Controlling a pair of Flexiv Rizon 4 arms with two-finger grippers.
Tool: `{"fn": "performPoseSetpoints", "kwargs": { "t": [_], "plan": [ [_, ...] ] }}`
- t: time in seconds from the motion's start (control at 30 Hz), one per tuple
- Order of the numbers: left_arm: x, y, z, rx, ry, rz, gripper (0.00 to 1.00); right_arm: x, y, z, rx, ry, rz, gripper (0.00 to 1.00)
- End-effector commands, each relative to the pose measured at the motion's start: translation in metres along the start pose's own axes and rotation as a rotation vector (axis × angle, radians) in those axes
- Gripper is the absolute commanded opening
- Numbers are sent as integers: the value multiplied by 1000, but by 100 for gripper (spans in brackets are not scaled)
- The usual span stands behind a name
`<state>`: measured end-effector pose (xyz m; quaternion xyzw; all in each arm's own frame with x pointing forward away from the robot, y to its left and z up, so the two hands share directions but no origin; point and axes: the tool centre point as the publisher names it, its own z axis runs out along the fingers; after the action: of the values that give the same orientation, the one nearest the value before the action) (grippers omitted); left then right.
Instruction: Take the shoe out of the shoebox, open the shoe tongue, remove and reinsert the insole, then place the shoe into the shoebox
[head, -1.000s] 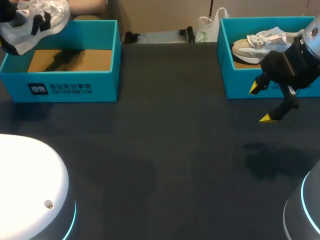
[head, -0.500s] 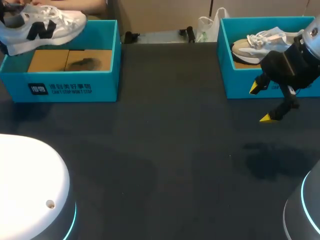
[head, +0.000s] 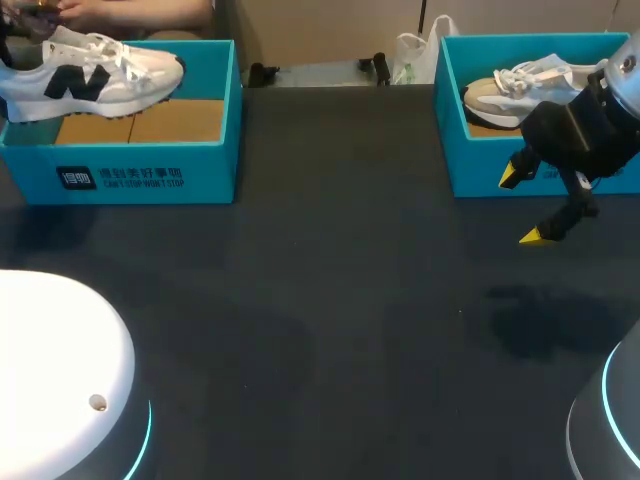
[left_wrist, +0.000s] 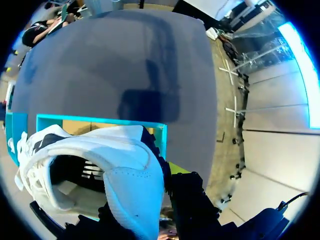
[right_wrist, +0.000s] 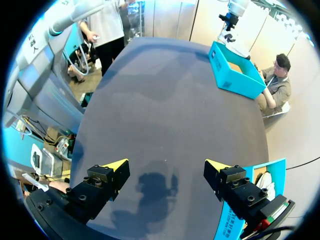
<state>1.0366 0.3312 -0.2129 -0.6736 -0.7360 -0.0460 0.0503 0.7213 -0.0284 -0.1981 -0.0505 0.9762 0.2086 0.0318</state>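
Left side: white lace-up sneaker with a dark side logo, level above the open teal cardboard shoebox, with the brown floor visible beneath. Heel clamped in the left gripper.

Right gripper: spread wide, holding nothing, above the black tabletop, just before a second teal box containing a beige-and-white sneaker.
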Motion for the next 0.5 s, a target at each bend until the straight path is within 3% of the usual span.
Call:
{"fn": "performPoseSetpoints", "kwargs": {
  "t": [0.03,0.5],
  "plan": [
    [0,4,2,10,1,8,0,-1,0,1,1,1,0,100],
    [-2,26,14,-35,55,65,0,-1,0,1,1,1,0,100]
  ]
}}
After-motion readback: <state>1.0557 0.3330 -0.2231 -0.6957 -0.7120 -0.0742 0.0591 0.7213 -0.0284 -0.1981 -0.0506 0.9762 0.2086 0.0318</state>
